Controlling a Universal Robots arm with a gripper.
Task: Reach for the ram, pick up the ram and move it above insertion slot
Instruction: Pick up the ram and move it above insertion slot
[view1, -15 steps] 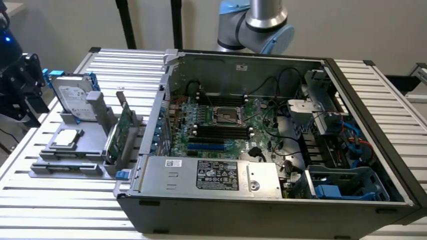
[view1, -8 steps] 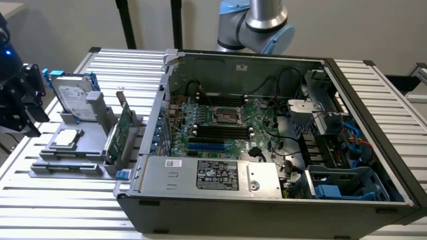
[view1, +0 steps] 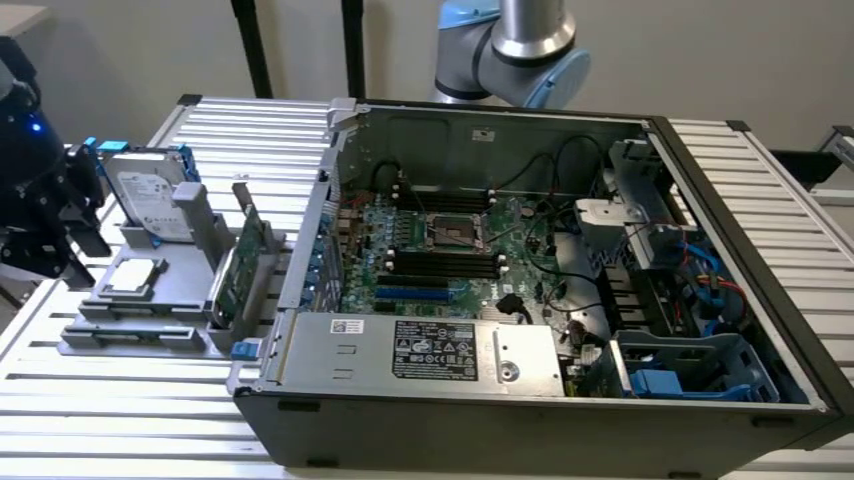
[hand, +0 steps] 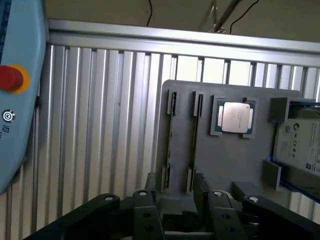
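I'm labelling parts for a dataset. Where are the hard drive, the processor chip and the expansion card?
hard drive (view1: 144, 195), exterior view, on its silver top face
processor chip (hand: 235, 117), wrist view, on the middle of its metal lid
expansion card (view1: 230, 285), exterior view, on its green board

The arm (view1: 515, 40) is cut off by the exterior view's top edge. In the wrist view the gripper (hand: 173, 179) and the hard drive (hand: 299, 145) run out of the picture. The ram (hand: 170, 140), probably the thin strip in the holder (hand: 225, 160), shows edge-on, chips hidden.
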